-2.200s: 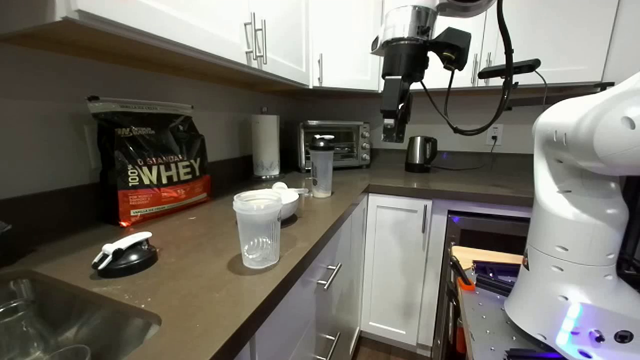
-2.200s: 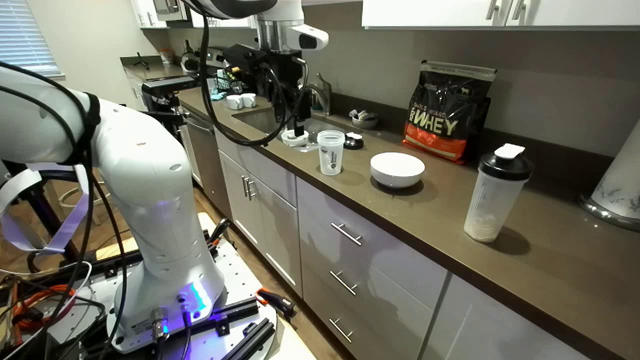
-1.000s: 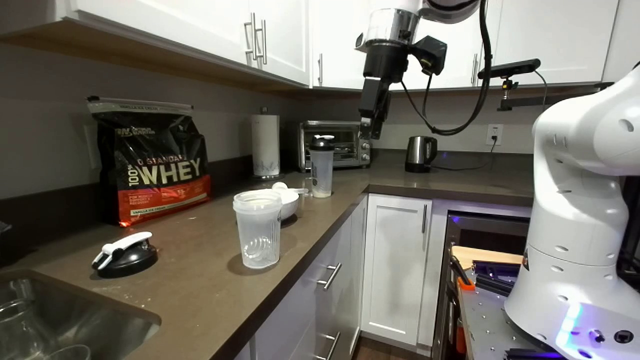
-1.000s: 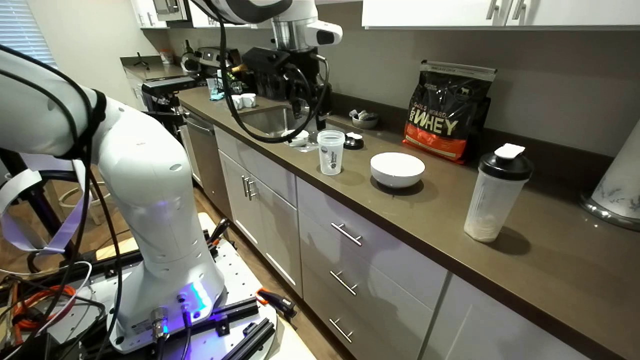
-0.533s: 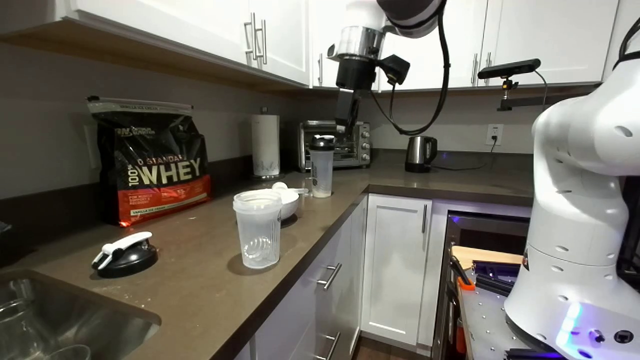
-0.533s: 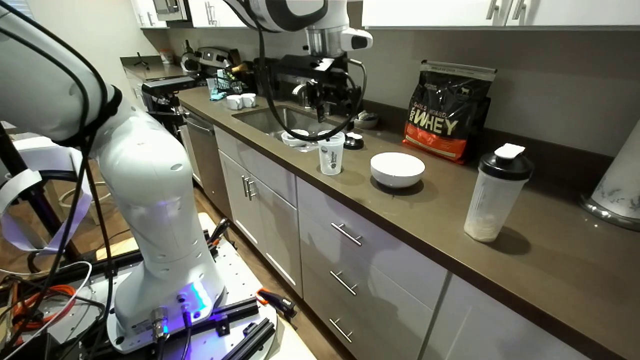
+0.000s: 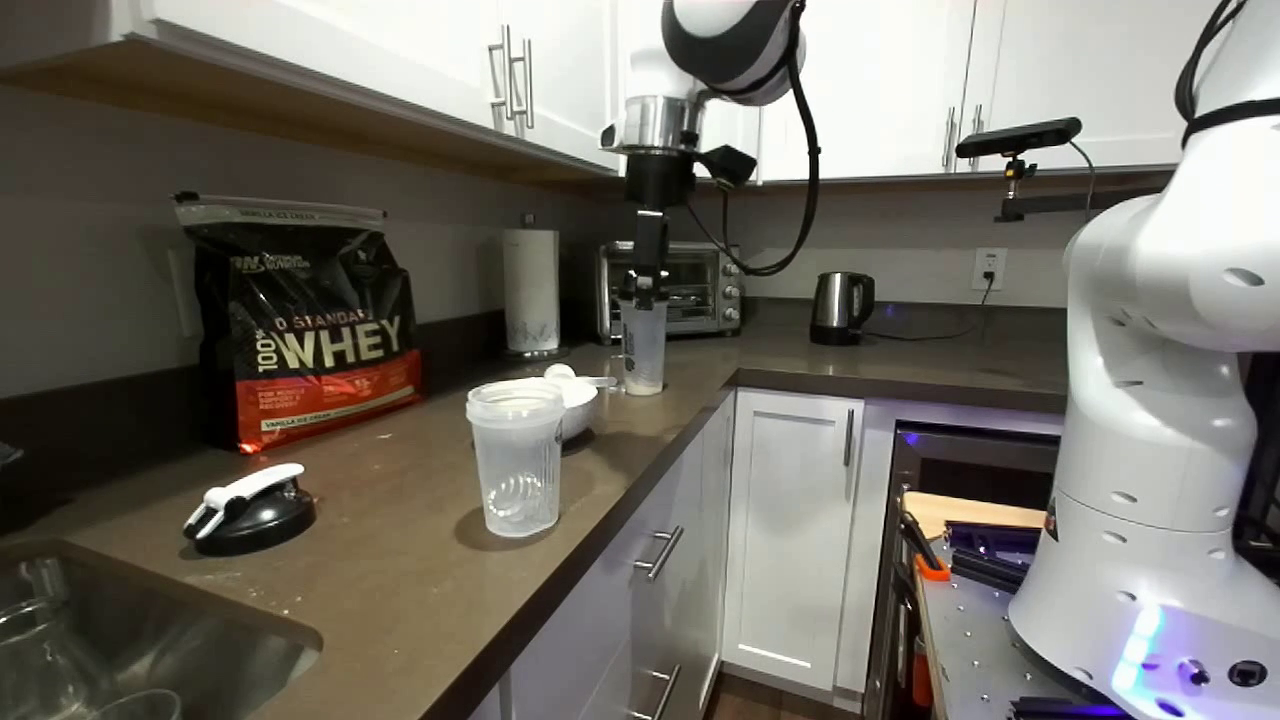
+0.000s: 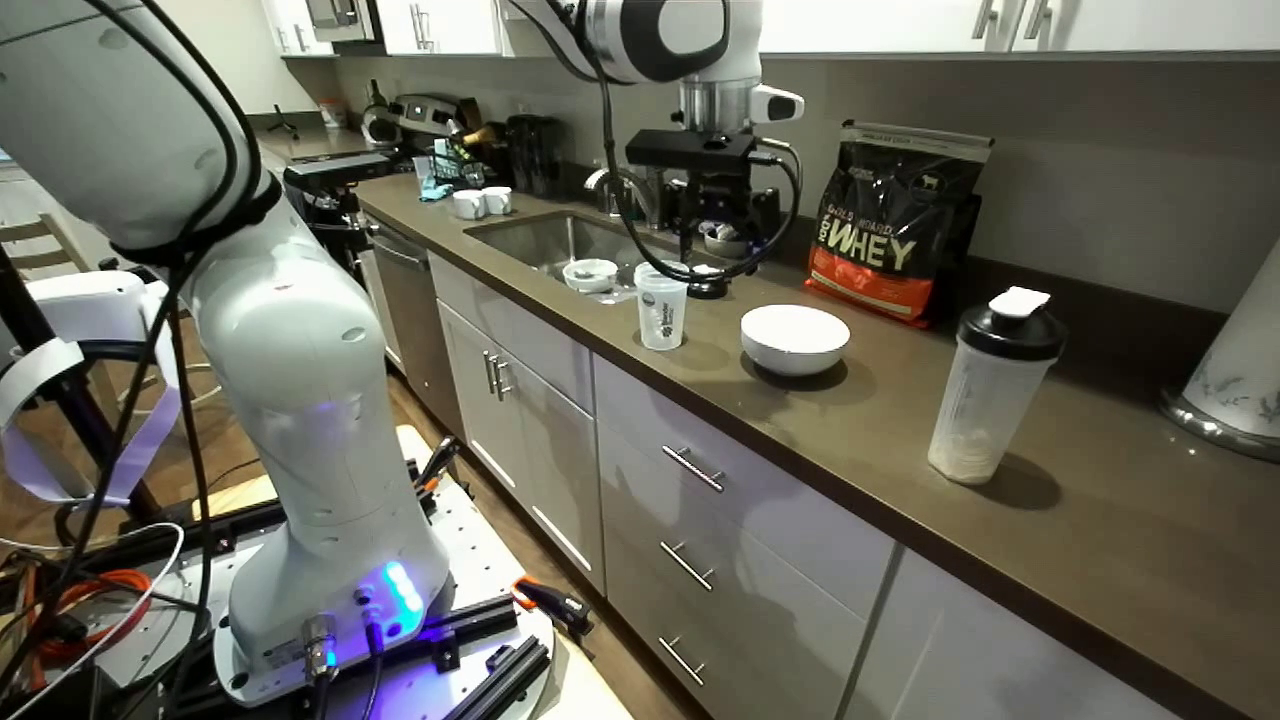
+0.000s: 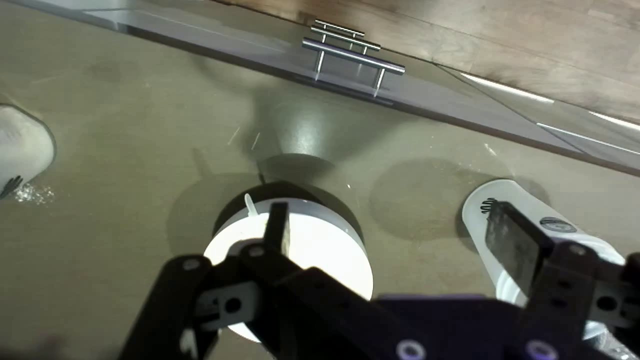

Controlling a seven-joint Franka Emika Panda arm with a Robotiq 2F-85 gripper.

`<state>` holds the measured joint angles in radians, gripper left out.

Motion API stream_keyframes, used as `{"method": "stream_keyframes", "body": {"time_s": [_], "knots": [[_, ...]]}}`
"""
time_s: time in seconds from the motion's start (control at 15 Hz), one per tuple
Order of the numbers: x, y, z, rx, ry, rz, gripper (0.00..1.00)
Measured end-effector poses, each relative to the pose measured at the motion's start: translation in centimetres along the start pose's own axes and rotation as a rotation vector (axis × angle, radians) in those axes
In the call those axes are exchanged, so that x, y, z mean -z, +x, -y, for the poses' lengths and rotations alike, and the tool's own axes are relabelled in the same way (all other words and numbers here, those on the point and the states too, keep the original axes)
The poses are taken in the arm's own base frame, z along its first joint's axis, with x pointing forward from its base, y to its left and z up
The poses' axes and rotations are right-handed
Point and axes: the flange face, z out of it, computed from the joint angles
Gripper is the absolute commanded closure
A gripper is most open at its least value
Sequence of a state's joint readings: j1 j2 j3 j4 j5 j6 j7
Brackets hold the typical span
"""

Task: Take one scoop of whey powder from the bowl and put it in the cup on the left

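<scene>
The white bowl (image 7: pixel 578 408) stands on the counter behind the cup; it also shows in an exterior view (image 8: pixel 795 340) and in the wrist view (image 9: pixel 330 255). The pale scoop (image 7: pixel 562 372) rests in the bowl with its handle over the rim; the handle shows in the wrist view (image 9: pixel 250 205). The clear open cup (image 7: pixel 517 460) stands upright beside the bowl, also in an exterior view (image 8: pixel 661 310) and the wrist view (image 9: pixel 525 210). My gripper (image 7: pixel 645 290) is open and empty, above the counter; in the wrist view its fingers (image 9: pixel 392 220) are wide apart, one across the bowl, one across the cup.
A lidded shaker (image 8: pixel 990 395) with powder stands beyond the bowl. A whey bag (image 7: pixel 310 330) stands against the wall. A black lid (image 7: pixel 252 510) lies near the sink (image 7: pixel 200 640). A paper towel roll (image 7: pixel 532 290) and toaster oven (image 7: pixel 690 285) stand farther back.
The arm has swung in over the counter toward the bowl, leftward in one exterior picture and rightward in the other. The bowl, scoop and cup have not moved.
</scene>
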<state>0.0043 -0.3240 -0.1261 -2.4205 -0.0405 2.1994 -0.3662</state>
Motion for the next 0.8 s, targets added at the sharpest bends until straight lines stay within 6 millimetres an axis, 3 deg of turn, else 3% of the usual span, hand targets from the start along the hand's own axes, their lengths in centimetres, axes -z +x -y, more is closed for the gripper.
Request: {"method": "stream_keyframes", "body": {"time_s": [0.53,0.8], "knots": [[-3.6,4.7,-2.3,0.076,-0.035,0.035,0.00],[-4.3,5.5,-3.0,0.075,-0.037,0.044,0.00]]}}
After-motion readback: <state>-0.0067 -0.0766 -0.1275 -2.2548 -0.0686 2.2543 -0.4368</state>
